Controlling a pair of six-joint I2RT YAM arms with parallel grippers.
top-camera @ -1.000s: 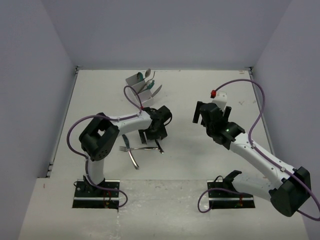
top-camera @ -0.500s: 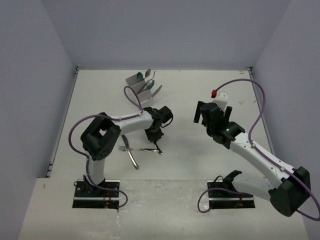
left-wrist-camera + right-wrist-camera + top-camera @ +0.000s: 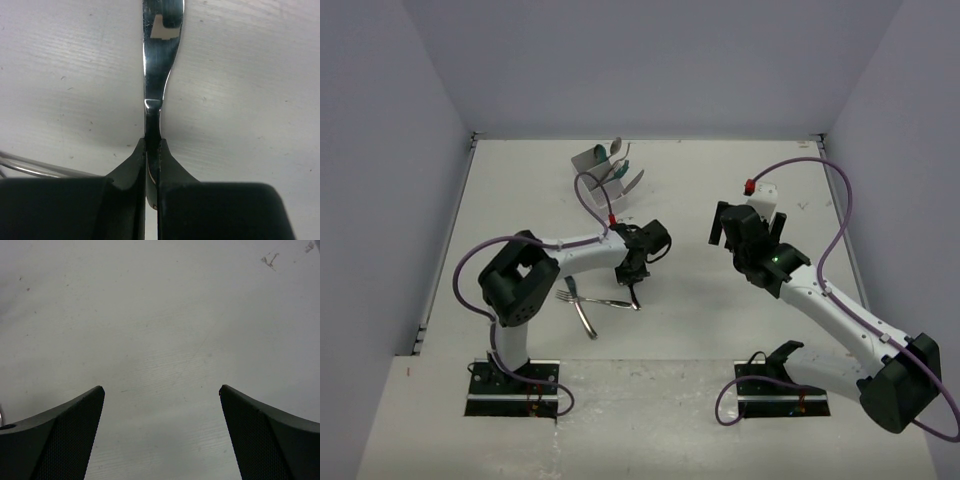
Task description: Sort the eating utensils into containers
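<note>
**forkwatcher:** Utensils [image 3: 583, 312] update, going left to right. A couple of loose silver ones lie on the table [image 3: 700, 330] just to the left of the left pincer [image 3: 634, 290]. One of them is a fork [image 3: 567, 292], going by the tines.

**tabletop_dan:** And the left pincer itself? Got anything?

**forkwatcher:** Yep, it's pinched tight on a silver handle [image 3: 159, 75]. On the wrist cam both fingers [image 3: 131, 167] press against it from either side. The handle runs straight out from the tips over the table. It's a knife, though the tip of the blade is cut off by the frame. Can't tell if it's lifted or flat on the surface. A thin silver bit peeks in low on the left of the fingers in that view.

**tabletop_dan:** Where's the organiser [image 3: 604, 168] compared to that?

**forkwatcher:** Well beyond the left pincer, toward the back wall and slightly to its left. It's white, with a few spoons [image 3: 617, 148] poking out, some silver, some teal.

**tabletop_dan:** Right side?

**forkwatcher:** The right pincer [image 3: 744, 222] sits well apart to the right of the left one and of all the cutlery. It's spread wide, and its wrist cam shows just table surface between the two dark fingers.
</note>
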